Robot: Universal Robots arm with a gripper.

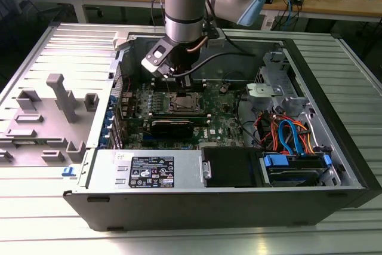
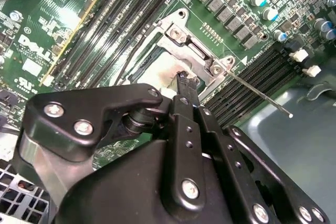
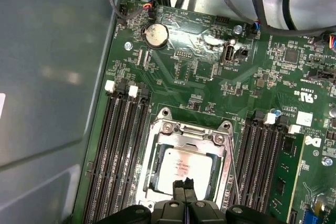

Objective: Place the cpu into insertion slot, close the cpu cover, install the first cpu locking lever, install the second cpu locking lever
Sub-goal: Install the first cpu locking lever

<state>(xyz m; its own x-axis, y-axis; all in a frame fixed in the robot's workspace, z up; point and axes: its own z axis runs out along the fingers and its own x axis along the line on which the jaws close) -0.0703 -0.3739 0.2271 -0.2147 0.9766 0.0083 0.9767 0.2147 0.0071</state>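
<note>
The cpu (image 3: pixel 178 167) lies flat in the insertion slot (image 3: pixel 153 167), its silvery top showing through the cut-out of the cpu cover (image 3: pixel 186 134), which lies down around it. My gripper (image 3: pixel 184 184) is shut with nothing in it, its tips right over the edge of the chip and cover. In the second wrist view the fingertips (image 2: pixel 183 80) meet at the cover (image 2: pixel 181 38). One thin wire locking lever (image 2: pixel 262 95) sticks out from the socket corner over the memory slots. In the exterior view the gripper (image 1: pixel 181 83) hangs just above the socket (image 1: pixel 184 103).
Long black memory slots (image 3: pixel 123 150) flank the socket on both sides. The open computer case (image 1: pixel 310 88) walls in the motherboard, with a power supply (image 1: pixel 149 170) at the front, a black drive (image 1: pixel 230 165) and coloured cables (image 1: pixel 286 132). A grey fixture with raised blocks lies at the exterior view's left.
</note>
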